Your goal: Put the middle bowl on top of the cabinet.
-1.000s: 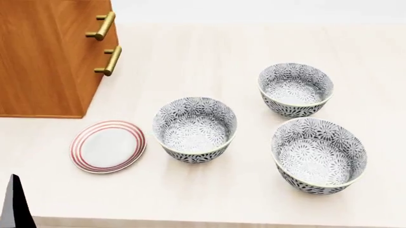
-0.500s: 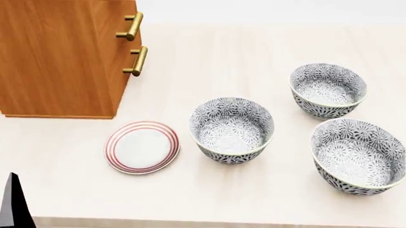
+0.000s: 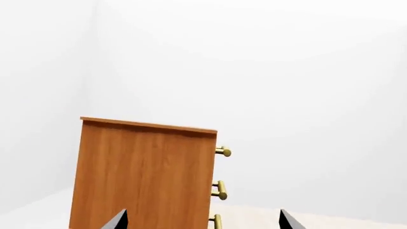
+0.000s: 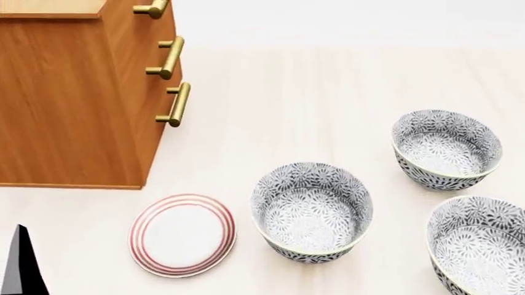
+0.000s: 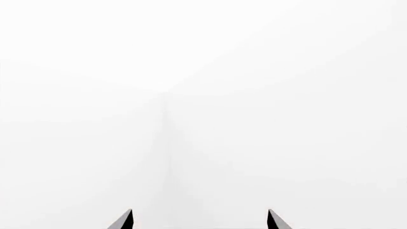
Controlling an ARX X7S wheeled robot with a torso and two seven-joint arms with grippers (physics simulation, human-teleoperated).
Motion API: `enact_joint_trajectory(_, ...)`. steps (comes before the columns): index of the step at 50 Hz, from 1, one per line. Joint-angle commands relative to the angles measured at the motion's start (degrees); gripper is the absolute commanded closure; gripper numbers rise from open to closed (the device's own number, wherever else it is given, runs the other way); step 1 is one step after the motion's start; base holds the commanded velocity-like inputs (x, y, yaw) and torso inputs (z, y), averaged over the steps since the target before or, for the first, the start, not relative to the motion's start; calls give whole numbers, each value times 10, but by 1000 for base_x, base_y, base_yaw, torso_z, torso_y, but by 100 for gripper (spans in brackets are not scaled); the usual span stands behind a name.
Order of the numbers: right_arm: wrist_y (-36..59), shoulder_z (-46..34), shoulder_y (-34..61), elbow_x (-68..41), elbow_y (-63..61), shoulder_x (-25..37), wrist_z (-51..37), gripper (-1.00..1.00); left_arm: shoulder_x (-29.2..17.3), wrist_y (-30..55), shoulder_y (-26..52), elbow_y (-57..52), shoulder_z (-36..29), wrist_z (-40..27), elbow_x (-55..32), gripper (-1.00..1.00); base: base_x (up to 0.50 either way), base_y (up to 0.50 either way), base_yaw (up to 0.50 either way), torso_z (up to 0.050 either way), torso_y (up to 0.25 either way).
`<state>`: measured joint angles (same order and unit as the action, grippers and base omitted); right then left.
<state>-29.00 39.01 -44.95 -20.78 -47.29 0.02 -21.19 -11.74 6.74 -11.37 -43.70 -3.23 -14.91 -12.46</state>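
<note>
Three alike deep bowls with a grey-black floral pattern stand in a triangle on the table: one near the centre, one farther back at the right, one cut by the right edge. I cannot tell which is the middle bowl. The cabinet, orange-brown with brass handles, stands at the back left; it also shows at the lower left of the left wrist view. My left gripper is open and empty, facing the cabinet's side; one dark finger shows in the head view. My right gripper is open, facing blank white.
A flat white plate with red rings lies between the cabinet and the nearest bowl. The pale wooden table stretches bare behind the bowls. A strip of the cabinet's lighter top shows at the upper left.
The head view has shifted: cabinet, plate and bowls slid right and down in the picture, and the cabinet's top edge and third handle now show. No object has moved on the table.
</note>
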Motion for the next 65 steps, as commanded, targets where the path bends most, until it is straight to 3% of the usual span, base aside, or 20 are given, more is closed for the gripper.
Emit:
enact_joint_trajectory(1, -2, 2, 0, 5, 0, 0, -9, -100, -5, 0, -1, 0, -4, -4, -1, -100, 0, 0, 0, 0, 0)
enact_joint_trajectory(24, -1, 8, 0, -12, 3, 0, 5, -100, -12, 1, 1, -2, -5, -15, -9, -100, 164, -157, 0, 0, 0)
enact_joint_trajectory(50, 29, 7, 0, 8, -5, 0, -9, -100, -20, -2, 2, 0, -11, -24, -15, -100, 324, 41, 0, 0, 0)
enact_joint_trajectory(59, 20, 6, 0, 13, -4, 0, -13, -100, -23, -1, 1, 2, -18, -28, -9, -100, 6, 0, 0, 0, 2)
enact_joint_trajectory(63, 26, 2, 0, 25, -4, 0, -20, -100, -8, 34, 3, -9, -3, -34, -101, -100, 0, 0, 0, 0, 0)
enact_joint_trajectory(65, 31, -6, 0, 36, -12, 0, -23, -100, -8, 96, 32, -34, 2, -58, -180, -100, 0, 0, 0, 0, 0)
